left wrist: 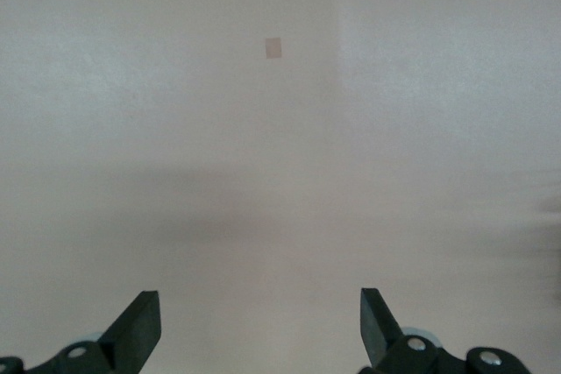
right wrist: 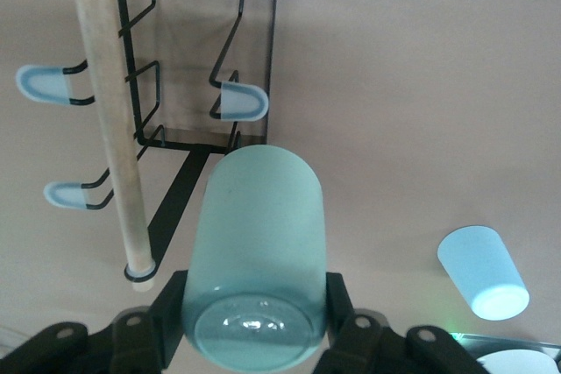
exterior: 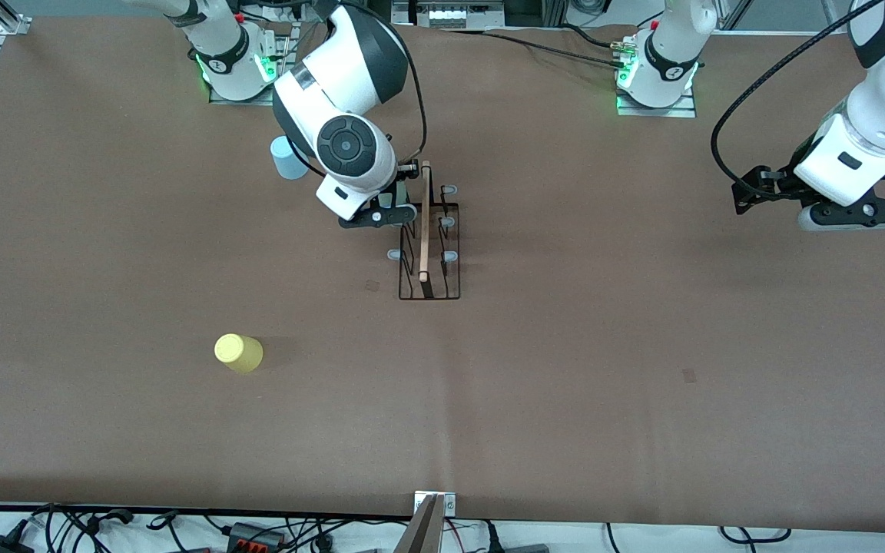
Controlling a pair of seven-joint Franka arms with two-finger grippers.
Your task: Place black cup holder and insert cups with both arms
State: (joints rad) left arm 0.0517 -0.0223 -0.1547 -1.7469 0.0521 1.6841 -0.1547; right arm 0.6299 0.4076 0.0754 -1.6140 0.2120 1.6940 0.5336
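The black cup holder point(exterior: 429, 253) stands upright mid-table, its wooden top bar point(right wrist: 110, 120) running toward the front camera and its grey-tipped pegs point(right wrist: 241, 101) sticking out on both sides. My right gripper point(right wrist: 254, 321) is shut on a mint green cup point(right wrist: 256, 243), held just over the holder's end nearest the arm bases, beside the pegs on the right arm's side. A light blue cup point(exterior: 287, 157) stands near the right arm's base, partly hidden by the arm. A yellow cup point(exterior: 238, 353) stands nearer the front camera. My left gripper point(left wrist: 259, 321) hangs open over bare table at the left arm's end.
Both arm bases point(exterior: 656, 77) stand along the table edge farthest from the front camera. Cables and a metal bracket point(exterior: 435, 503) line the edge nearest it. Small tape marks point(exterior: 688, 375) lie on the brown table.
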